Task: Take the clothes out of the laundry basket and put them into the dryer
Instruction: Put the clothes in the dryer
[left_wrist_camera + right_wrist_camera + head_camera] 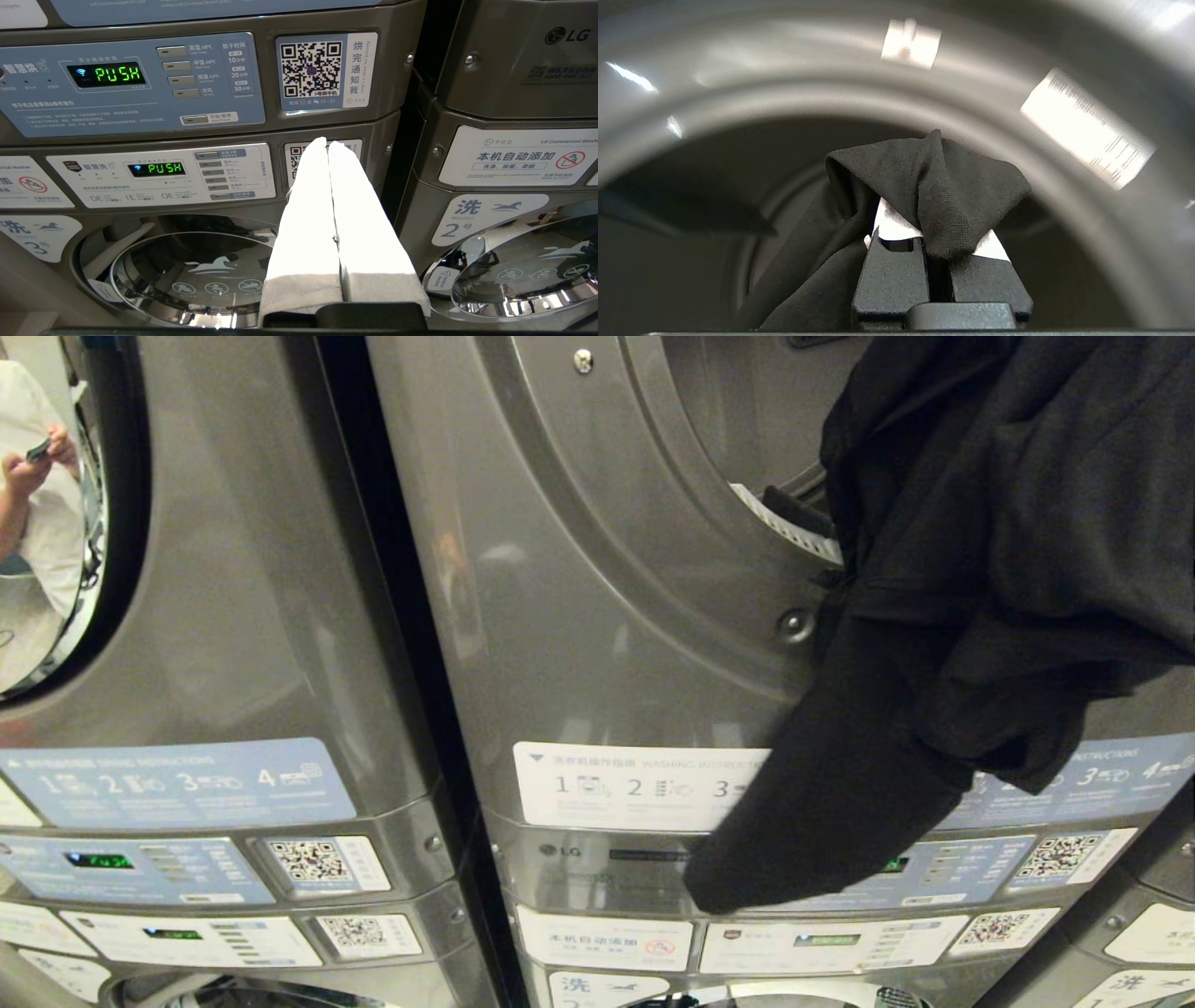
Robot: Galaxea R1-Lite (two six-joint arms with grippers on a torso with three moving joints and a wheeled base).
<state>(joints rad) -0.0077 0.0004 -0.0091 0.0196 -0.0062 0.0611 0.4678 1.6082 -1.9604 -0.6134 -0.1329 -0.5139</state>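
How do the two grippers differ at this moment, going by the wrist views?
The right gripper is clamped on a black garment; the left gripper holds nothing, its white fingers pressed together. The right gripper faces the round dryer opening, while the left gripper points at the control panels above a washer door. The right gripper's fingers are mostly hidden by cloth; the left's show fully. Both are shut.

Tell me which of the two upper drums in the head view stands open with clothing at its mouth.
The right-hand dryer drum: its mouth is open and the black garment hangs over its rim. The left drum only mirrors a person.
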